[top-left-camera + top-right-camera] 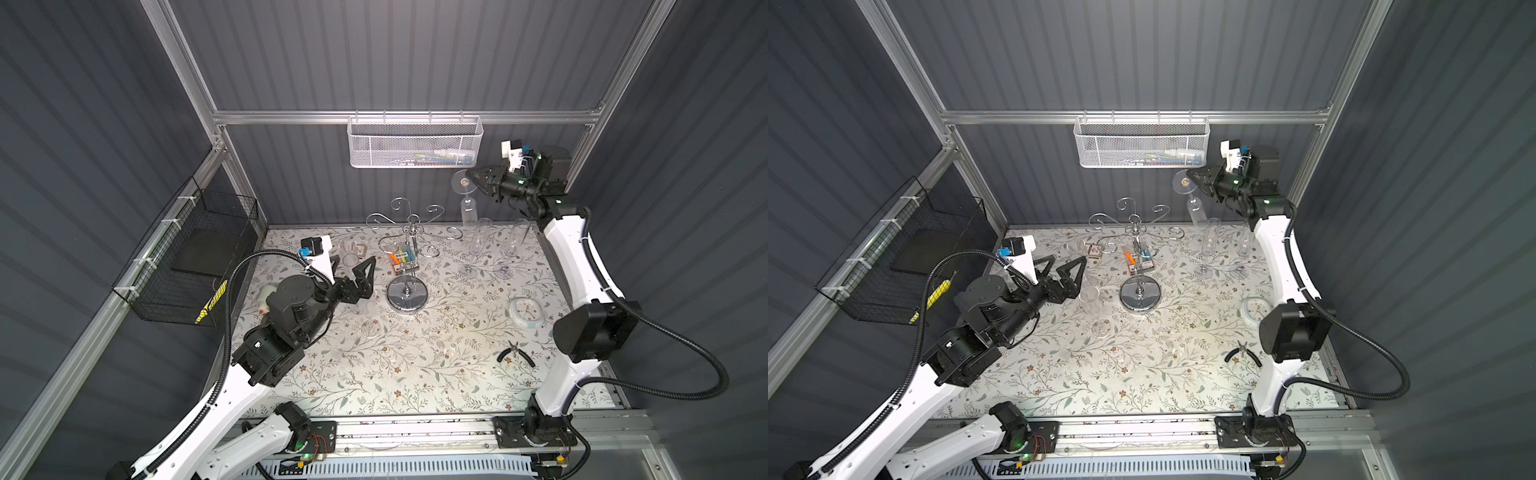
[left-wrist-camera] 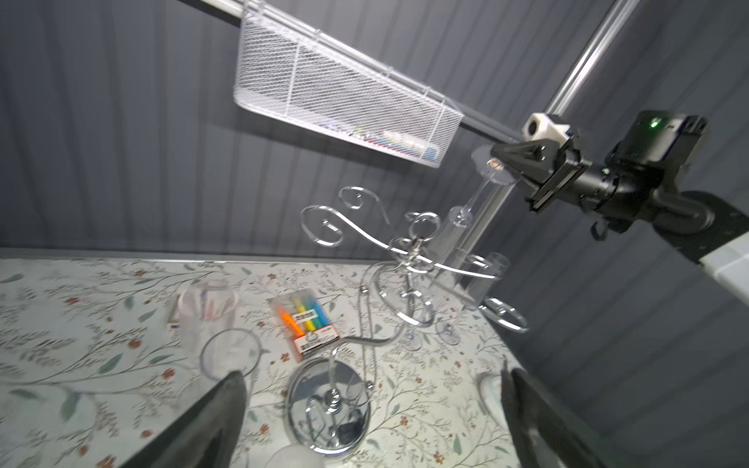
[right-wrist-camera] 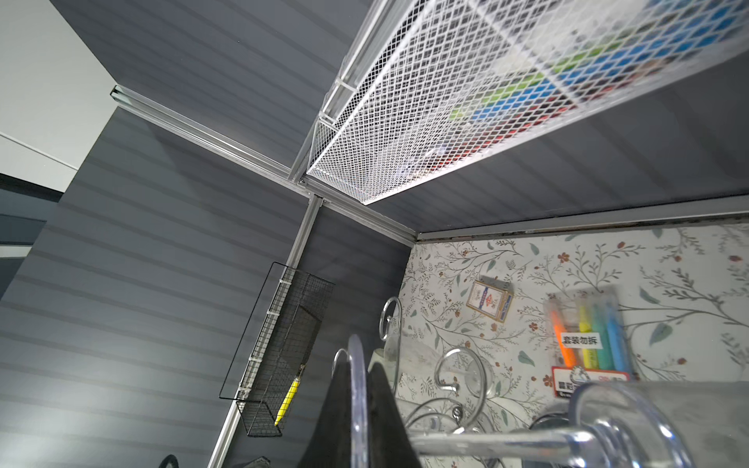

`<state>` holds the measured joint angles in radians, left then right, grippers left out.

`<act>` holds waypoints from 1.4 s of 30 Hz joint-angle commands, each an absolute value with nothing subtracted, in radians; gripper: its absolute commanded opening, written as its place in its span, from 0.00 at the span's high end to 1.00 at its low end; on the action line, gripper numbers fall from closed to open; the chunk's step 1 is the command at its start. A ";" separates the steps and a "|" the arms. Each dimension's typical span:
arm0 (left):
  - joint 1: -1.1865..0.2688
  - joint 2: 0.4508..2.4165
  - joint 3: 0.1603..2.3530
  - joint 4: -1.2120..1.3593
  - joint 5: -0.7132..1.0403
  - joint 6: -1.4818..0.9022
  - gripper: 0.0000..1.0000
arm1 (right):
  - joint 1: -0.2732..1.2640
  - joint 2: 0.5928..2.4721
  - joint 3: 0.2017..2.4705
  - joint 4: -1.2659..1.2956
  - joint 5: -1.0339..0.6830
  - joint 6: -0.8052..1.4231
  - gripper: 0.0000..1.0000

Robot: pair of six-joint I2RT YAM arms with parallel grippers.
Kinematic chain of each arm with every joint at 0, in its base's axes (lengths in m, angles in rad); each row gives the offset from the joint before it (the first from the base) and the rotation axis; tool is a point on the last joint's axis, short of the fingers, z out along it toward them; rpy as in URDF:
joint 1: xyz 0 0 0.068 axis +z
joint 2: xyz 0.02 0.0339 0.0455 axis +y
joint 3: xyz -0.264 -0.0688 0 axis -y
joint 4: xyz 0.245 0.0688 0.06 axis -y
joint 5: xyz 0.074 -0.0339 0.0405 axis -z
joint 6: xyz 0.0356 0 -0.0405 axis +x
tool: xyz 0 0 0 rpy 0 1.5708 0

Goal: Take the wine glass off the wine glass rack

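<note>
The chrome wine glass rack (image 1: 407,296) (image 1: 1140,296) stands mid-table, with its scroll arms (image 2: 324,231) (image 3: 458,372) spread above the pole. A clear wine glass (image 1: 468,214) (image 1: 1196,214) (image 2: 466,214) hangs upside down, high and to the right of the rack's arms, just below the white mesh basket. My right gripper (image 1: 471,176) (image 1: 1192,174) (image 3: 360,364) is shut on the glass's round foot (image 3: 356,405). In both top views the glass looks clear of the arms. My left gripper (image 1: 353,266) (image 1: 1061,266) (image 2: 373,372) stands open and holds nothing, raised and left of the rack's base.
Two tall flutes (image 1: 478,245) stand at the back right. Clear glasses (image 1: 349,253) (image 1: 370,320) sit beside my left gripper. Also here: a highlighter pack (image 1: 403,259), a clock (image 1: 527,311), pliers (image 1: 513,353), the white mesh basket (image 1: 415,143), and a black wire basket (image 1: 187,257).
</note>
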<state>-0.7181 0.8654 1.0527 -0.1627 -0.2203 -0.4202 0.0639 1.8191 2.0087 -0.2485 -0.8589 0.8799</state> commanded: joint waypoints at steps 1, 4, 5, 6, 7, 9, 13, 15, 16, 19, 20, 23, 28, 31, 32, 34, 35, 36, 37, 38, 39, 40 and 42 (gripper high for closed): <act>-0.715 0.911 1.126 -0.067 -0.076 -0.522 0.00 | 0.053 1.712 1.922 -0.189 -0.861 0.756 1.00; -0.715 0.952 1.169 -0.042 -0.122 -0.659 0.00 | 0.052 1.585 1.769 -0.086 -0.855 0.703 1.00; -0.715 0.953 1.163 -0.004 -0.139 -0.692 0.00 | 0.052 1.540 1.703 -0.031 -0.851 0.688 1.00; -0.715 0.950 1.149 0.048 -0.137 -0.701 0.00 | 0.052 1.504 1.656 0.006 -0.844 0.671 1.00; -0.715 0.946 1.131 0.119 -0.121 -0.705 0.00 | 0.052 1.464 1.606 0.044 -0.829 0.649 1.00; -0.715 0.948 1.114 0.195 -0.099 -0.712 0.00 | 0.053 1.409 1.549 0.070 -0.784 0.613 1.00; -0.715 0.983 1.149 0.162 -0.055 -0.708 0.00 | 0.051 1.399 1.536 0.074 -0.808 0.611 1.00; -0.715 0.992 1.141 0.165 -0.042 -0.725 0.00 | 0.052 1.417 1.542 0.096 -0.840 0.643 1.00; -0.715 0.996 1.132 0.177 -0.034 -0.738 0.00 | 0.052 1.425 1.547 0.105 -0.852 0.656 1.00; -0.714 1.000 1.125 0.172 -0.019 -0.753 0.00 | 0.051 1.443 1.561 0.138 -0.874 0.691 1.00; -0.715 0.999 1.128 0.161 -0.018 -0.751 0.00 | 0.051 1.447 1.564 0.140 -0.874 0.690 1.00; -0.715 0.995 1.123 0.149 -0.025 -0.751 0.00 | 0.052 1.457 1.579 0.140 -0.877 0.686 1.00; -0.715 0.991 1.118 0.146 -0.022 -0.752 0.00 | 0.051 1.470 1.595 0.144 -0.886 0.691 1.00; -0.715 0.992 1.114 0.149 -0.016 -0.756 0.00 | 0.052 1.471 1.596 0.153 -0.891 0.695 1.00; -0.715 0.994 1.115 0.150 -0.012 -0.756 0.00 | 0.051 1.471 1.597 0.155 -0.894 0.697 1.00; -0.715 0.999 1.116 0.152 -0.004 -0.759 0.00 | 0.052 1.466 1.600 0.157 -0.902 0.694 1.00; -0.715 1.005 1.117 0.152 0.000 -0.764 0.00 | 0.052 1.463 1.599 0.158 -0.909 0.689 1.00; -0.715 1.010 1.120 0.152 0.003 -0.771 0.00 | 0.051 1.461 1.598 0.160 -0.915 0.685 1.00; -0.715 1.018 1.125 0.152 0.011 -0.782 0.00 | 0.051 1.454 1.596 0.163 -0.922 0.677 1.00; -0.715 1.028 1.132 0.153 0.024 -0.792 0.00 | 0.051 1.446 1.591 0.169 -0.933 0.666 1.00; -0.715 1.037 1.139 0.154 0.035 -0.801 0.00 | 0.052 1.436 1.584 0.179 -0.941 0.656 1.00; -0.715 1.048 1.147 0.156 0.049 -0.815 0.00 | 0.052 1.422 1.570 0.196 -0.949 0.645 1.00; -0.715 1.066 1.162 0.168 0.074 -0.843 0.00 | 0.052 1.387 1.529 0.246 -0.961 0.616 1.00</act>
<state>-0.7181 1.0431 1.1263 0.1375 0.0174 -0.7948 0.0521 1.4586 1.5478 0.1303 -0.9131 0.6708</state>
